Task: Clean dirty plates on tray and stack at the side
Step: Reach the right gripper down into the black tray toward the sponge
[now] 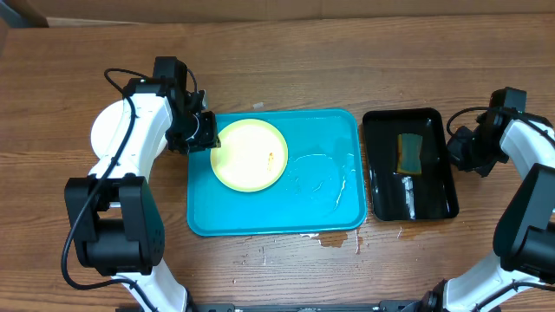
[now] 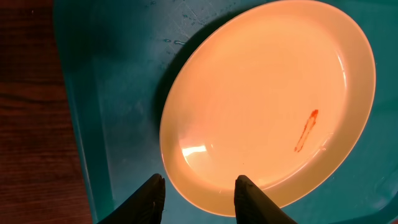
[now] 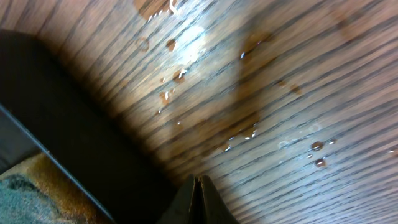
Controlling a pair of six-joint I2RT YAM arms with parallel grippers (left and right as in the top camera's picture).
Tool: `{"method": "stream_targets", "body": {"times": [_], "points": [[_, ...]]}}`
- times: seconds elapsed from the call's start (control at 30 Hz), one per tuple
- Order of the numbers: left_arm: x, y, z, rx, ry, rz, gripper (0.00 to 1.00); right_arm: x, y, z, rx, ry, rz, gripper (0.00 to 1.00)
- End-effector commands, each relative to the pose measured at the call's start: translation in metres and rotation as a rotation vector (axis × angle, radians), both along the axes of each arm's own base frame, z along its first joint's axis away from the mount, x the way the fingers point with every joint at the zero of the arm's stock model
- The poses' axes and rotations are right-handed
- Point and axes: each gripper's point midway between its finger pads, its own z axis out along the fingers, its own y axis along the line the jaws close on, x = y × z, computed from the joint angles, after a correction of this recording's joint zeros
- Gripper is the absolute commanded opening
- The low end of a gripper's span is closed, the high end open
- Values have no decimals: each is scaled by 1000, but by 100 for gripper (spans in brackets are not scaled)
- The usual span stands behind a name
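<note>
A pale yellow-green dirty plate (image 1: pixel 251 156) lies in the left half of the turquoise tray (image 1: pixel 321 217), with a thin orange-red smear (image 2: pixel 306 130) on it. My left gripper (image 1: pixel 214 143) hovers at the plate's left rim. In the left wrist view the plate (image 2: pixel 267 93) fills the frame, and my left gripper (image 2: pixel 199 186) is open, one finger over the tray (image 2: pixel 112 93) and the other over the plate's edge. A white plate (image 1: pixel 108 130) sits on the table left of the tray, partly under the left arm. My right gripper (image 1: pixel 454 150) (image 3: pixel 199 180) is shut and empty.
A narrow black tray (image 1: pixel 386 191) right of the turquoise one holds a yellow-green sponge (image 1: pixel 409 153). Water streaks (image 1: pixel 325 178) cover the turquoise tray's right half. Droplets (image 1: pixel 334 238) wet the wood near its front edge. In the right wrist view, wet wood lies beside the black tray (image 3: pixel 74 124).
</note>
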Motion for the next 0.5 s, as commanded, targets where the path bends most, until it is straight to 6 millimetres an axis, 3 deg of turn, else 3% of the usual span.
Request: {"method": "stream_targets", "body": {"times": [0.0, 0.47], "points": [[4, -5, 4, -10, -14, -18, 39, 2, 13, 7, 65, -28, 16, 4], [6, -4, 3, 0, -22, -17, 42, -1, 23, 9, 111, -28, 69, 4]]}}
